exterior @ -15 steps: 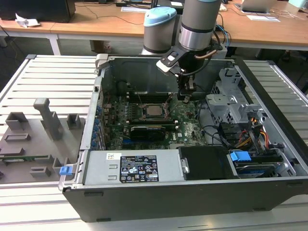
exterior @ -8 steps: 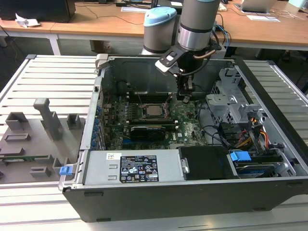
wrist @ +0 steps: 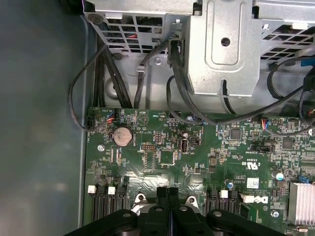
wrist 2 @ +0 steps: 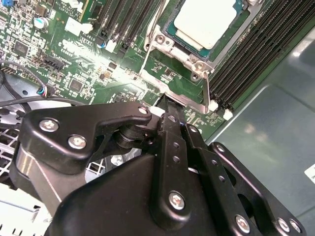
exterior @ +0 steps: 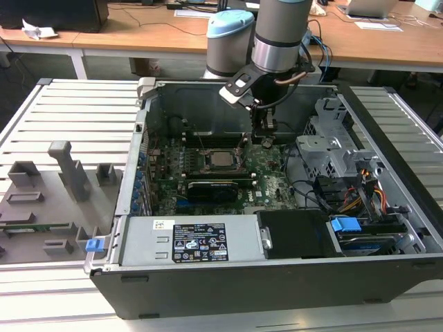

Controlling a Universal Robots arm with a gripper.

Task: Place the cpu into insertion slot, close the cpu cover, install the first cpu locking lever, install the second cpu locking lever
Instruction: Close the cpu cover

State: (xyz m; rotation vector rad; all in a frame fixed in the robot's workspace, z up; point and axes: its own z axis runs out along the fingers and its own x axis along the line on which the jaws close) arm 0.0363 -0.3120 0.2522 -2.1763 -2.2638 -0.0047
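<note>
The cpu (wrist 2: 204,22) is sitting flat in the insertion slot (wrist 2: 183,97), near the middle of the motherboard (exterior: 270,183) inside the open computer case (exterior: 277,283). The cpu cover (wrist 2: 236,39) is open, tilted up on the gripper's side of the slot. Whether either locking lever is latching, I cannot tell.

The gripper (wrist 2: 165,104) is hanging just to the exterior view's right of the slot. Its fingers are pressed together with nothing visibly pinched between them. The tips are sitting at or almost against the open cover's free edge, but I cannot confirm contact.

From this close, the likeliest trouble is a sideways scrape. Closed tips riding over the cover's edge could be skidding onto the chip and loading it unevenly, or slipping off onto the small board parts beside the socket. The memory slots (wrist 2: 251,64) are lying right alongside, so a push at the wrong angle could be catching their white end clips.

Further out, cables (wrist: 100,78) and the drive cage (wrist: 221,59) are crowding the case on the exterior view's right, where a wide swing of the arm could be snagging a wire. The case is resting on the slatted tabletop (exterior: 69,111).
</note>
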